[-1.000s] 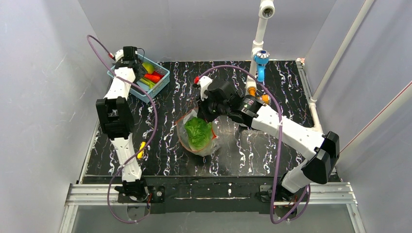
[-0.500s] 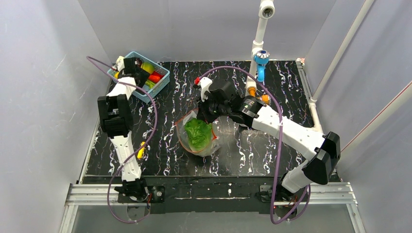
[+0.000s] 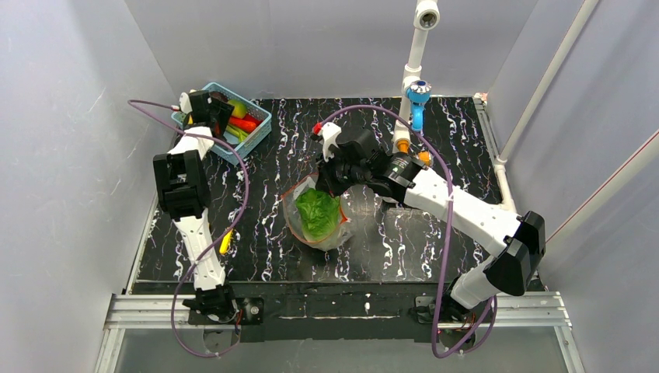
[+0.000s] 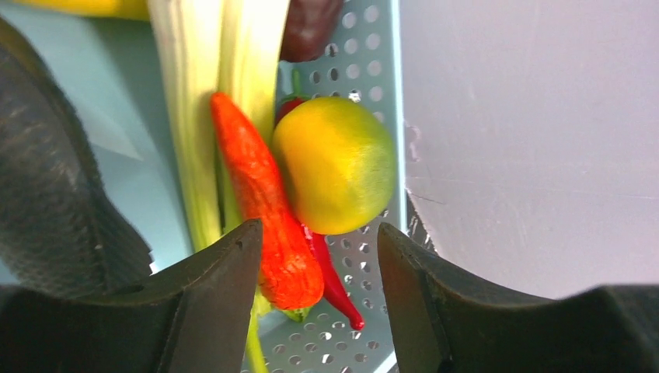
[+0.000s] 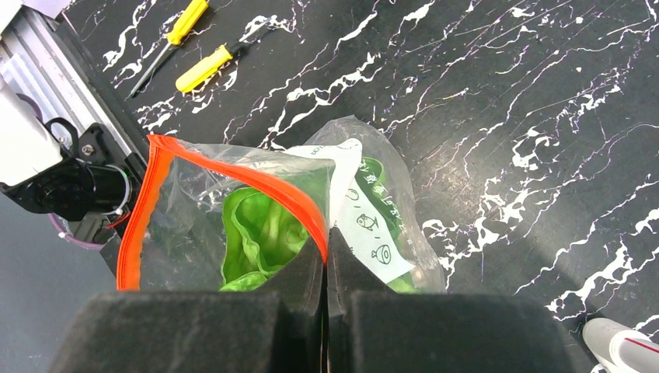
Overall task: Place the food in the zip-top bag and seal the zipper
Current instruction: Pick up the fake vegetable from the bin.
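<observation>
Over the basket [image 4: 373, 47], your left claw [image 4: 319, 233] gapes at the round fruit [image 4: 334, 163]; right claw [image 5: 326, 245] pinches the crinkly bag's [image 5: 186, 194] upturned zipper [image 5: 140, 210].

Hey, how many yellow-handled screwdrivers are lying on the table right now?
2. One screwdriver lies near the table's front edge; the second screwdriver lies just beside it, nearer the bag. Others could be hidden.

Green leafy lettuce [image 3: 317, 214] inside clear plastic zip-top bag [image 3: 339, 230] at desk [image 3: 458, 124] centre, yellow-green round fruit [image 4: 334, 163] in blue plastic basket [image 3: 251, 144], far-left corner
</observation>
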Robot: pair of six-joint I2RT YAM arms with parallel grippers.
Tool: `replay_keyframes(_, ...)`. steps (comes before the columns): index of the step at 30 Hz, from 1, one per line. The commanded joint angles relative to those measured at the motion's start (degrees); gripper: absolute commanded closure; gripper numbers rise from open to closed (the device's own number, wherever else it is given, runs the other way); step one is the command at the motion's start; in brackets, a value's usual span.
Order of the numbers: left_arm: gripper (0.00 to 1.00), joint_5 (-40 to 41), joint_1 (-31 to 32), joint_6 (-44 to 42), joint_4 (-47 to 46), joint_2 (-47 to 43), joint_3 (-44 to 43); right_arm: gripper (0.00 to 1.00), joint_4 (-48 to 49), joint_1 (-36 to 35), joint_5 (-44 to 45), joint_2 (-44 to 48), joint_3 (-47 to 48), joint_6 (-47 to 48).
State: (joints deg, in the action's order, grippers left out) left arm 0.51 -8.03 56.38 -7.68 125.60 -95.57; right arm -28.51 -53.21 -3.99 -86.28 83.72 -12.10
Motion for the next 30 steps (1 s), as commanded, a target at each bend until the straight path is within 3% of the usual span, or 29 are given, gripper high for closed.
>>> replay_keyframes(1,0.45,0.1,-0.2,-1.4,-0.9,0.8,-4.0,0.99,2.1,0.5,-1.1,0.6,0.7,-0.7)
replay_keyframes(20,0.41,0.1,-0.2,5.2,-2.6,8.9,-9.8,0.99,2.0,0.9,-1.5,-1.2,1.9,-1.0)
replay_keyframes(26,0.33,-0.4,-0.2,6.6,-2.9,9.9,-10.1,0.99,1.8,1.0,-1.8,-1.6,1.9,-0.9)
replay_keyframes(28,0.36,-0.5,-0.2,6.7,-3.1,9.8,-9.6,0.99,1.9,1.0,-1.9,-1.7,2.0,-1.0)
replay_keyframes(30,0.46,-0.3,-0.2,6.8,-3.0,9.6,-8.8,0.99,1.9,1.0,-1.8,-1.7,2.0,-1.1)
